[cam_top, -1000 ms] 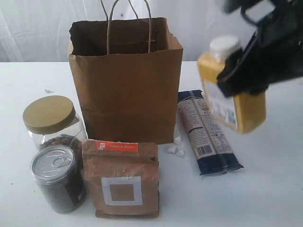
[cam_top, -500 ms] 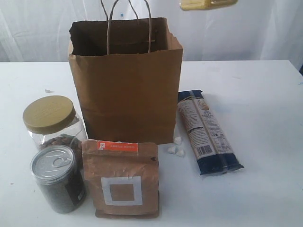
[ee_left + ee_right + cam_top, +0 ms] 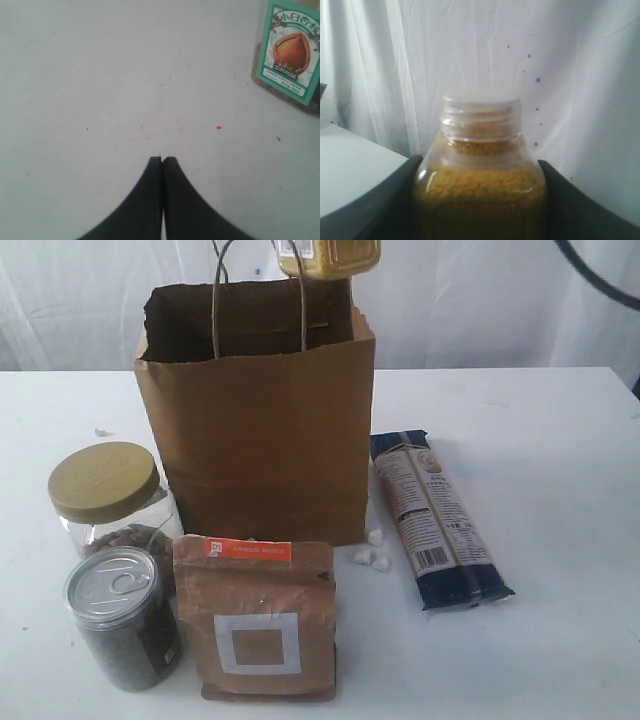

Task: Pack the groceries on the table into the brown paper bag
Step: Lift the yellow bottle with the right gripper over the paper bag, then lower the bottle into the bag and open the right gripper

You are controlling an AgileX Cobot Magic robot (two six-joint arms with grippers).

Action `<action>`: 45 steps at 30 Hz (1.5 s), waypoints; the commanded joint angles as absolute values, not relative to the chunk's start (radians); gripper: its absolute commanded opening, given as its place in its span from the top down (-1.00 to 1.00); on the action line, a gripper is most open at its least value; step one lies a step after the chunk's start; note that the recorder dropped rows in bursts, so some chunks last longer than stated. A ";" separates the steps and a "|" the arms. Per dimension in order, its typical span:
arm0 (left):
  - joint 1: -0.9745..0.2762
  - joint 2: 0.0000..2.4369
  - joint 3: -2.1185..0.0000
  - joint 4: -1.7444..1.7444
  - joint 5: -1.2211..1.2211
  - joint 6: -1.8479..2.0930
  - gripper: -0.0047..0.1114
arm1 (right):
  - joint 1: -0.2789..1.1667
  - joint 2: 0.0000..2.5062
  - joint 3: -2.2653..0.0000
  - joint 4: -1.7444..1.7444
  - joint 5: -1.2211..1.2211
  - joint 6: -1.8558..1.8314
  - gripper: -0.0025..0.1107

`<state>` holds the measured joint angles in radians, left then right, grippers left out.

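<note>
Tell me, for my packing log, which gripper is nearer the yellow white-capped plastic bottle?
Right. The right gripper clasps the bottle above the brown paper bag; the left gripper hangs shut low over the white tabletop.

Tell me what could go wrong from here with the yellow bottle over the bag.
1. The yellow bottle, held by the right gripper, hangs right beside a cord handle. Lowering it could snag the handle or catch the bag's ragged rim.
2. The brown paper bag stands unsupported, and the left gripper is shut over the table, not steadying the bag. A knock might tip it.
</note>
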<state>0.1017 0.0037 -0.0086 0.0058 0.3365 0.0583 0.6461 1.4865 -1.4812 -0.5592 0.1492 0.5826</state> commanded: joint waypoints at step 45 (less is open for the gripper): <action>0.092 0.000 0.000 0.000 0.342 0.052 0.92 | 0.629 1.665 -1.496 -0.580 0.243 0.500 0.07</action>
<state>0.1017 0.0037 -0.0086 0.0058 0.3365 0.0583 0.6388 1.6730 -1.4812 -0.5623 0.2838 0.5049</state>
